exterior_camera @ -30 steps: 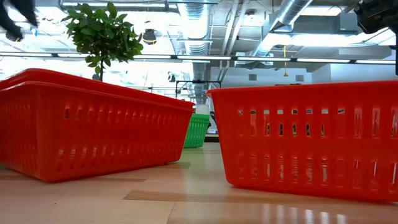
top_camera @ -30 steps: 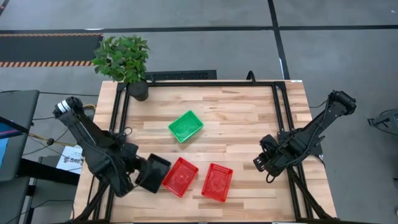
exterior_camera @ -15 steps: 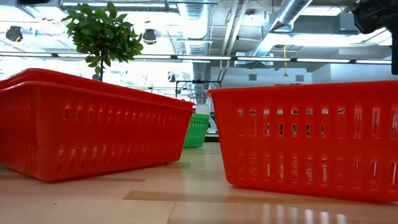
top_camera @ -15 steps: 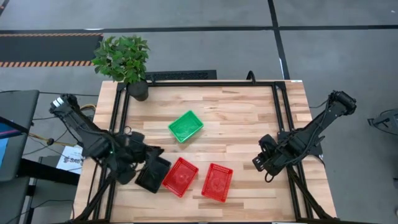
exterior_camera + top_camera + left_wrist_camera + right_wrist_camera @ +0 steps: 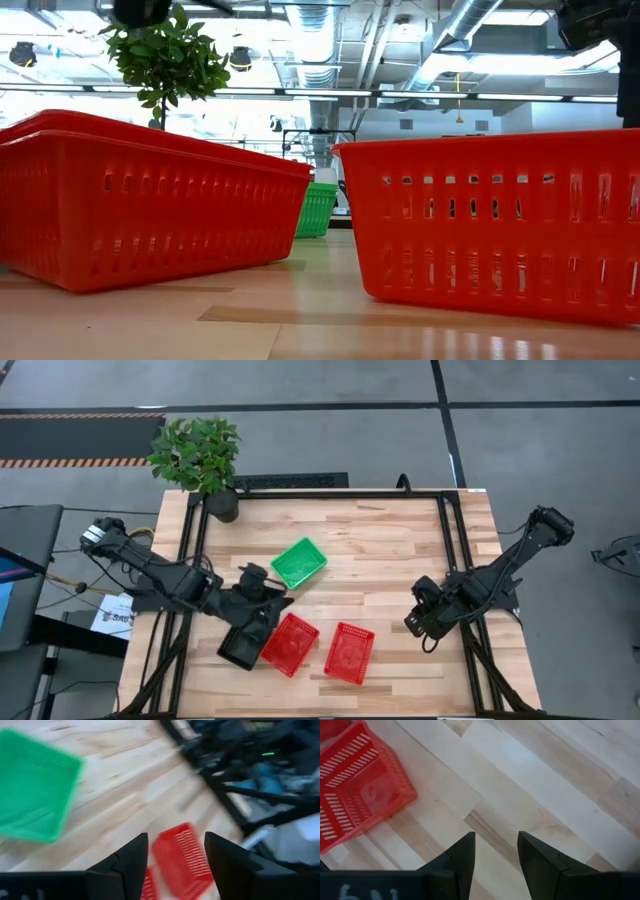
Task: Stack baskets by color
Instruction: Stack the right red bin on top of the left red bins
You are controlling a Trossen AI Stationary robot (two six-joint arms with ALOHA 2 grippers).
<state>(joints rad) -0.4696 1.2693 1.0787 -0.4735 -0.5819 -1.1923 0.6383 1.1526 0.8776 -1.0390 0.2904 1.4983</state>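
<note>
From above, the left gripper (image 5: 272,592) hovers over the counter (image 5: 400,550) between black basket (image 5: 243,645) and green basket (image 5: 299,562) — fingers open, empty. Its wrist view faces the red baskets (image 5: 178,860). Right gripper (image 5: 495,851) waits open, clear of them.

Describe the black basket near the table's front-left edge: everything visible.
The black basket is a small, shallow rectangular tray, apparently plastic; its mesh walls can't be resolved from the high view. It lies flat on the wooden table, turned at an angle to the table edges, and whether it is a single basket or a stack cannot be told. Its right side sits against the nearer red basket; true contact is unclear. The left pincer, open and empty, hovers just beyond its far end, not gripping it.
</note>
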